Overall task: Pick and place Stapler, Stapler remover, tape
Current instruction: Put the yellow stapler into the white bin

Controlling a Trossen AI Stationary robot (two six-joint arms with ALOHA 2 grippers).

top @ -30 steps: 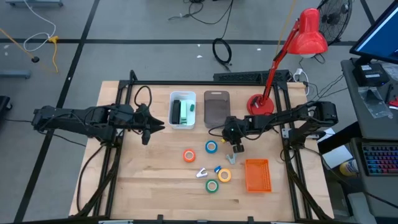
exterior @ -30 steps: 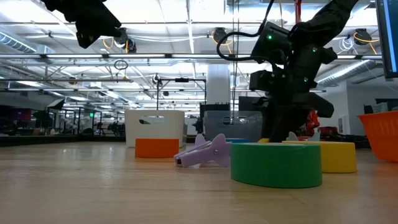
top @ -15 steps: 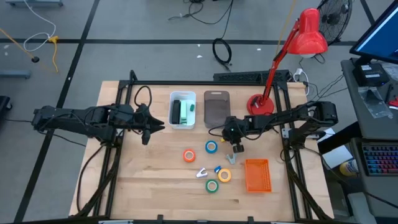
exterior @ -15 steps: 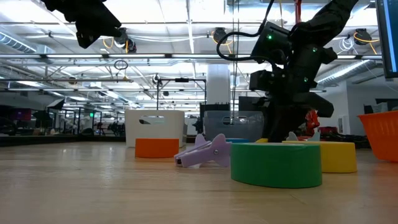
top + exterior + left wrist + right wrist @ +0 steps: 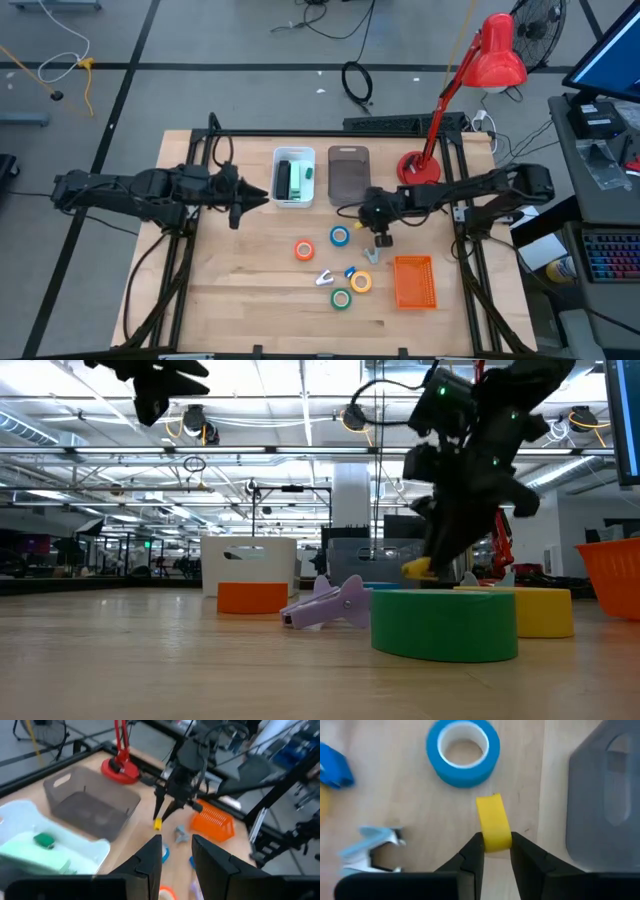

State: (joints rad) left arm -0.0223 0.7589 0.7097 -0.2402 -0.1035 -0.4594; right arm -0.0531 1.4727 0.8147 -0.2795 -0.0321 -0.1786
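- The right gripper (image 5: 380, 238) was over the middle of the table (image 5: 230, 290), just in front of the grey bin (image 5: 348, 175).
- Its two fingers (image 5: 472, 852) were pinching a small yellow piece (image 5: 493, 822) from both sides. It may be a mini stapler, but I could not tell this for sure.
- In the low view the yellow piece hung a little above the wood, not touching it.
- The blue tape (image 5: 340, 237) lay flat on the table just beside this gripper, on its left-arm side.
- The orange tape (image 5: 304, 250) lay further toward the left arm, apart from the blue one.
- The yellow tape (image 5: 361, 282) and the green tape (image 5: 342, 298) lay close together near the front edge.
- A pale purple staple remover (image 5: 325, 277) lay between the orange tape and the green tape.
- A light blue-grey staple remover (image 5: 372, 254) lay on the table right next to the right gripper.
- An orange basket (image 5: 414, 281) stood on the right side of the table.
- The left gripper (image 5: 262, 200) waited in the air beside the white bin (image 5: 278, 180), its fingers parted and nothing between them.
- A green stapler (image 5: 286, 180) lay inside the white bin.
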